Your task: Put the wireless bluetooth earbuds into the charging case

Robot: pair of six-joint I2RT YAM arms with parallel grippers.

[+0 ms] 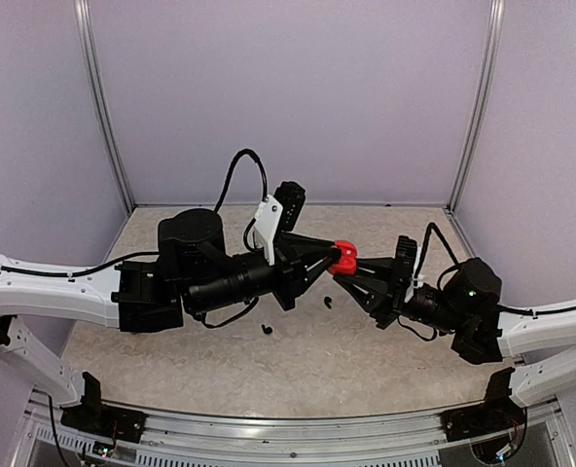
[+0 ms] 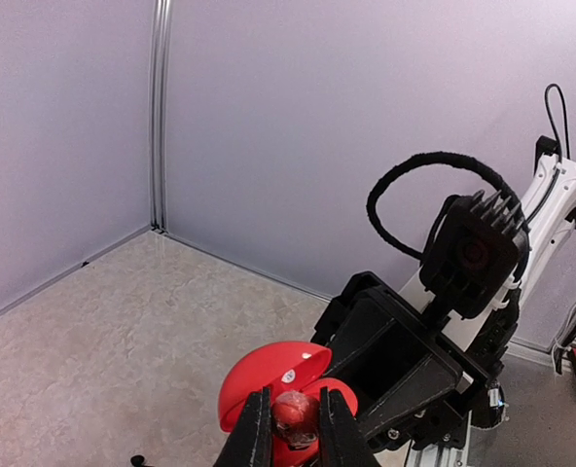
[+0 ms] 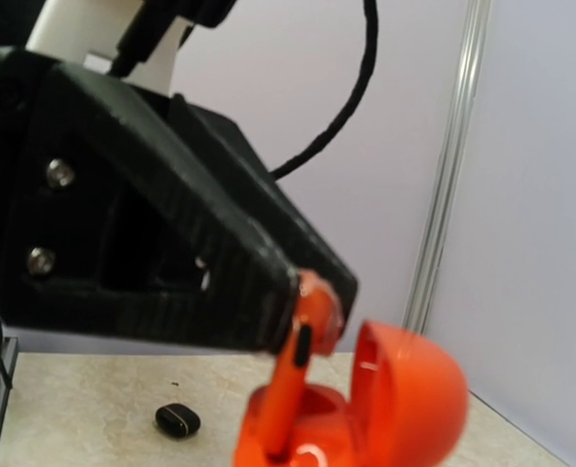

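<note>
Left fingers [image 2: 257, 436] nearly closed, pinching red earbud [image 2: 293, 413] between tips. Earbud right over open red charging case [image 2: 264, 377], lid tipped back, stem angled down into base. Right fingers [image 1: 371, 282] closed on case from right side, case held clear of worktop [image 1: 385, 355]. Black earbud [image 1: 325, 301] on worktop near case; second black earbud [image 1: 267, 329] further left, under left arm.
</note>
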